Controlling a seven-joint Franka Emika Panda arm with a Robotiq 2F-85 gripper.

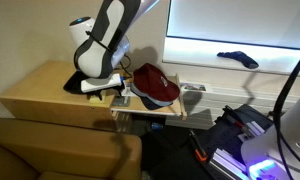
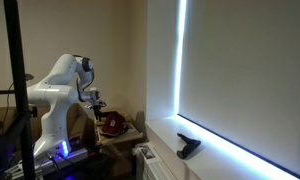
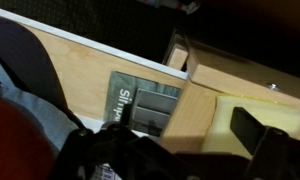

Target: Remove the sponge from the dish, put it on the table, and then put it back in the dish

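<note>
Your tabletop (image 1: pixel 40 97) is light tan wood. The arm is bent low over its far end, next to a dark red cap (image 1: pixel 156 85).

The dish (image 1: pixel 74 80) shows in an exterior view only as a dark, flat shape behind the arm, and what is inside it is hidden from you.

The sponge (image 3: pixel 236 112) shows in the wrist view as a pale yellow, soft-edged block. It seems to lie on bare wood, with no black rim visible around it. Judging from that alone, the sponge is probably out of the dish and down on the tabletop, so what you have left is putting it back. The pictures don't settle this, so check it before you count those steps as done.

Your pincer (image 1: pixel 113 93) is spread wide and holds nothing. One dark finger (image 3: pixel 262 138) is over the middle of the sponge, and whether they touch cannot be told.
</note>
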